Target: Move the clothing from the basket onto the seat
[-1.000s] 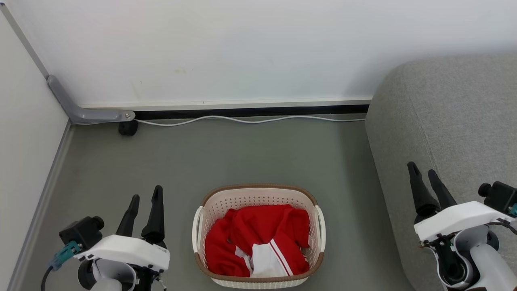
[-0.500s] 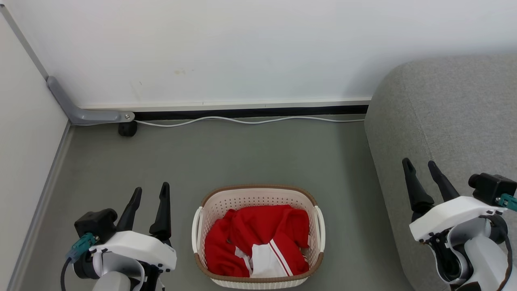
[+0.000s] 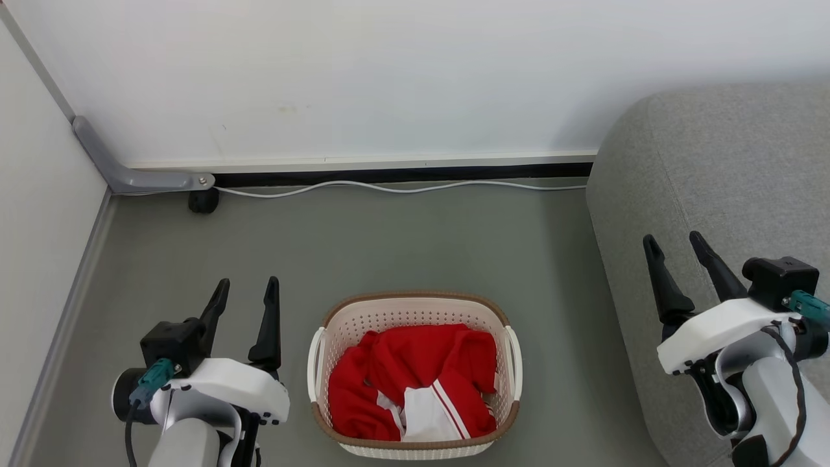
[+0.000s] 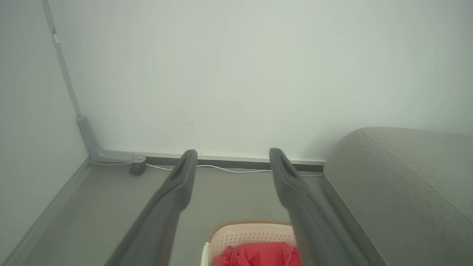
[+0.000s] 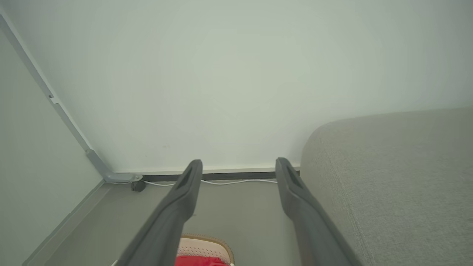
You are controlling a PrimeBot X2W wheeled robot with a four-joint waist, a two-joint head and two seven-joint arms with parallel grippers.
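Observation:
Red clothing with white stripes and a white panel lies bunched in the cream basket on the floor, low in the middle of the head view. The grey seat rises at the right. My left gripper hangs open to the left of the basket, holding nothing. My right gripper stands open over the seat's front edge, also with nothing in it. In the left wrist view the basket and clothing peek up between the fingers; the right wrist view catches the basket rim and the seat.
A white wall runs along the back, with a white cable along its foot. A grey bracket and a black caster sit in the left corner. Grey floor lies between basket and wall.
Both grippers have risen in the head view and stay open. The left one has drifted right toward the basket. The camera has tilted slightly, shifting the scene up.

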